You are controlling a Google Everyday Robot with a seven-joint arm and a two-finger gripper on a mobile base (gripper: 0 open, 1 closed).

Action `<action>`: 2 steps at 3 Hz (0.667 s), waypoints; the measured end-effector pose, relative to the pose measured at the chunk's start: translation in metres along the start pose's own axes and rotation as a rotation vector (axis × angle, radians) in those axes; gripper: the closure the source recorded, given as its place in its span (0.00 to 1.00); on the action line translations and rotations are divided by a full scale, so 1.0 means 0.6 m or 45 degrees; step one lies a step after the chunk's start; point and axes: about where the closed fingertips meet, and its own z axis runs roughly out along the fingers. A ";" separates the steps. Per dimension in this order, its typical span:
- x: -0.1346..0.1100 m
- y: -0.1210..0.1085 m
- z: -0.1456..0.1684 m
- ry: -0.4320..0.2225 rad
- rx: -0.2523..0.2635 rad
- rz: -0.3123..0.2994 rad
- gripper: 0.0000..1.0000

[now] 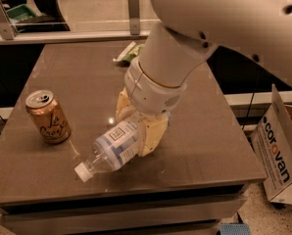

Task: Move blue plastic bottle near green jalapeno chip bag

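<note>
The blue plastic bottle [111, 148] is a clear bottle with a white cap and a pale blue-and-white label. It is tilted, cap pointing down-left toward the table's front. My gripper [136, 126] is shut on the bottle's lower body, with yellowish fingers [153, 133] on either side. The green jalapeno chip bag [128, 53] lies at the back of the table, mostly hidden behind my arm, well apart from the bottle.
An orange-gold soda can [48, 117] stands upright at the left, close to the bottle's cap. The brown table [219, 146] ends just in front of the bottle. A white cardboard box [278, 155] stands on the floor at the right.
</note>
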 end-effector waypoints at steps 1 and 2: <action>0.000 0.000 0.000 0.003 0.002 -0.001 1.00; 0.058 -0.028 -0.012 0.080 0.062 0.010 1.00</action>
